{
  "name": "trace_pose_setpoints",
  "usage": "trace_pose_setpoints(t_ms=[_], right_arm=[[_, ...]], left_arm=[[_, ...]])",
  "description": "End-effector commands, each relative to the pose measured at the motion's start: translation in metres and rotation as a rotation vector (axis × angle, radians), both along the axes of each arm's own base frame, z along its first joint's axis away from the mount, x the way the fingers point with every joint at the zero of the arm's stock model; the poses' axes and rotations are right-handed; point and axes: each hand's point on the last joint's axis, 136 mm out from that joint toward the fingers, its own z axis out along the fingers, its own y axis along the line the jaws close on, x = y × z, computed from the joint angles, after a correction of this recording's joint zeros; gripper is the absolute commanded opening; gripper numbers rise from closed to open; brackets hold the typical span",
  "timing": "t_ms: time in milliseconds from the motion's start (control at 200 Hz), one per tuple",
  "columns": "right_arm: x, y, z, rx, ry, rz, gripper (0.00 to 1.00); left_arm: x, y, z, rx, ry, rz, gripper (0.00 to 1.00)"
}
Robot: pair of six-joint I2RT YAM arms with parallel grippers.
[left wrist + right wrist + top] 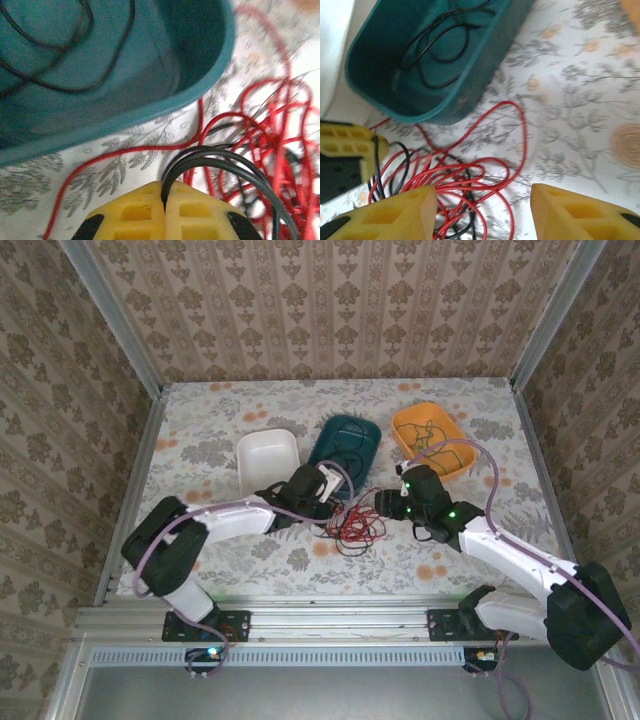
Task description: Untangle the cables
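The left gripper [165,202] is clenched on a black cable [210,156], a doubled strand pinched between its jaws just beside the teal tray [150,107], evidently to draw it clear of the knot. The red cable [470,172] lies heaped in loops on the table [200,440] between the two arms, black strands threaded through it. The right gripper [482,200] stands released, jaws wide above those red loops and gripping nothing, apparently placed to pin them down. The teal tray already holds a black coil [65,90].
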Motion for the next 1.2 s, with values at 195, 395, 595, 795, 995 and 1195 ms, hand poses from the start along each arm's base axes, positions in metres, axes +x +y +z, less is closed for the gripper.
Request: trace_pose_setpoints(t_ms=[195, 395, 595, 795, 995, 1195], right_arm=[[-0.013, 0.079, -0.033, 0.022, 0.109, 0.299, 0.57], [-0.001, 0.067, -0.077, -0.057, 0.196, 0.168, 0.56], [-0.002, 0.036, -0.101, -0.101, 0.264, 0.060, 0.55], [-0.003, 0.018, -0.102, -0.060, 0.271, -0.005, 0.55], [-0.006, 0.001, -0.098, -0.041, 0.257, -0.059, 0.55], [-0.006, -0.012, -0.073, -0.029, 0.169, -0.097, 0.56]], left_arm=[[-0.024, -0.014, 0.098, -0.205, -0.099, -0.133, 0.00], [-0.036, -0.019, 0.149, -0.309, -0.125, -0.187, 0.00], [-0.040, -0.010, 0.224, -0.430, -0.242, -0.207, 0.00], [-0.046, 0.006, 0.285, -0.509, -0.350, -0.231, 0.00], [-0.030, 0.030, 0.350, -0.594, -0.451, -0.147, 0.00], [0.011, 0.033, 0.379, -0.577, -0.481, -0.023, 0.00]])
